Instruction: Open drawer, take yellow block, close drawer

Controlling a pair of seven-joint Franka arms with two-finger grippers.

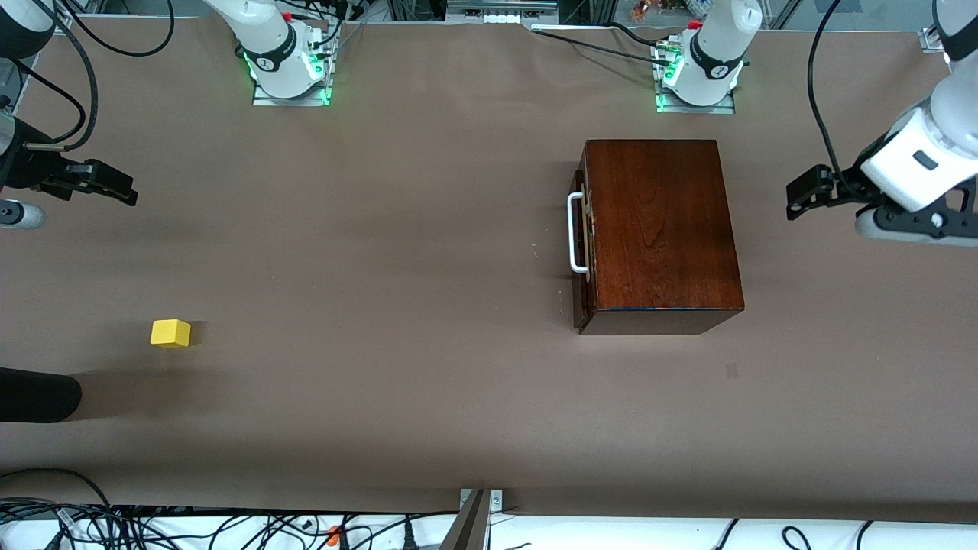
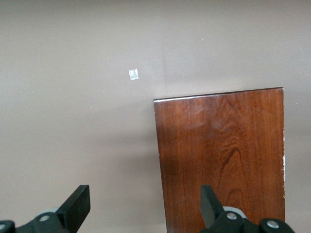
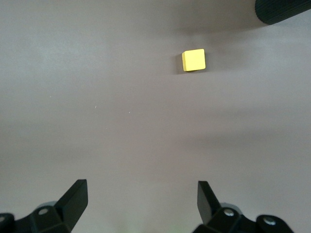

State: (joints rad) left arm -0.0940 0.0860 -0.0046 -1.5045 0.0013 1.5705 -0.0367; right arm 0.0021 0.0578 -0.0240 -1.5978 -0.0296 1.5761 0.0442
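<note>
Brown matte paper covers your whole table (image 1: 428, 229), flat and plain except for one small pale scrap (image 2: 133, 74) lying near the wooden box (image 1: 661, 229) on the side nearer the front camera. Along the camera's edge you see a white strip with tangled black cables (image 1: 92, 523), and the two arm bases glow green along the opposite edge. No writing on anything here can be read. Your wooden box is glossy reddish-brown and sits toward the left arm's end of the table; its drawer (image 1: 581, 233) is shut, the white bar handle (image 1: 574, 233) facing the right arm's end. Your yellow block (image 1: 170, 333) lies out on the bare paper toward the right arm's end, well apart from the box and nearer the front camera than it. A black rounded object (image 1: 34, 395) pokes in just beside the block. Your left gripper (image 2: 145, 206) hangs over the box's edge with its fingers wide and empty. Your right gripper (image 3: 142, 201) hangs over bare paper at its end of the table, fingers spread wide, holding nothing.
</note>
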